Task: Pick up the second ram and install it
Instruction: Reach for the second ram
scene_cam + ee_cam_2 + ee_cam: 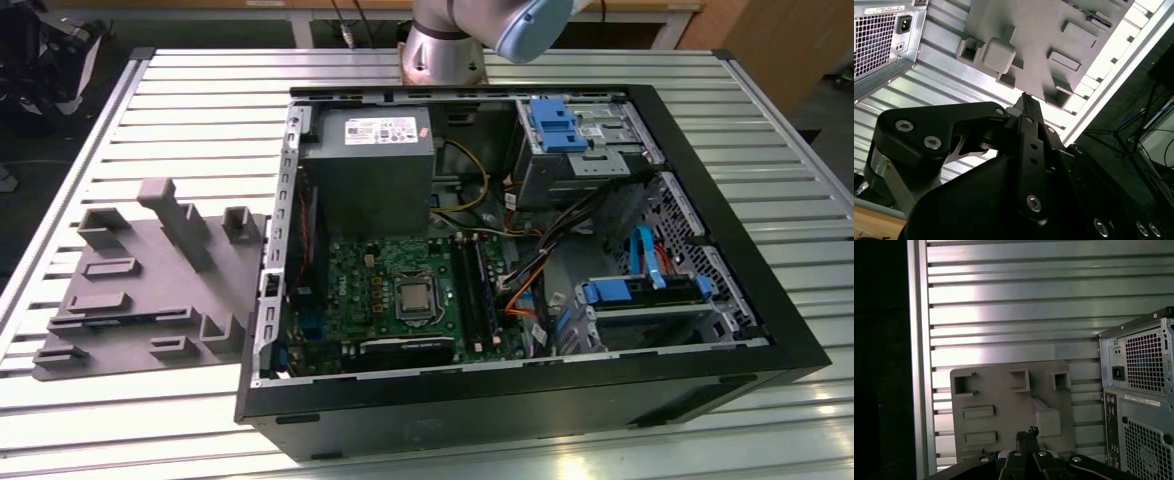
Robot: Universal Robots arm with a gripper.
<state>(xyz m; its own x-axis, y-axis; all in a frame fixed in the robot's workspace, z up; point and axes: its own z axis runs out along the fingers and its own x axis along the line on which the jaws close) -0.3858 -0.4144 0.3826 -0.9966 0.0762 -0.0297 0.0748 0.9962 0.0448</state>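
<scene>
My gripper (1026,432) hangs high above the gray moulded fixture (1014,405), its fingertips (1025,99) pressed together with nothing between them. The fixture (147,285) lies on the slatted table at the exterior view's left, beside the open computer case (534,270). A thin dark bluish strip (120,322), which looks like the second ram, lies along the fixture's near part. Inside the case, the green motherboard (387,290) carries long black memory slots (483,285). Whether a stick sits in one of them I cannot tell.
The arm's base (447,45) stands at the table's far edge behind the case. A power supply (374,165), blue drive brackets (554,125) and orange cables (521,290) crowd the case. The case's rear panel (1139,390) shows in the first wrist view.
</scene>
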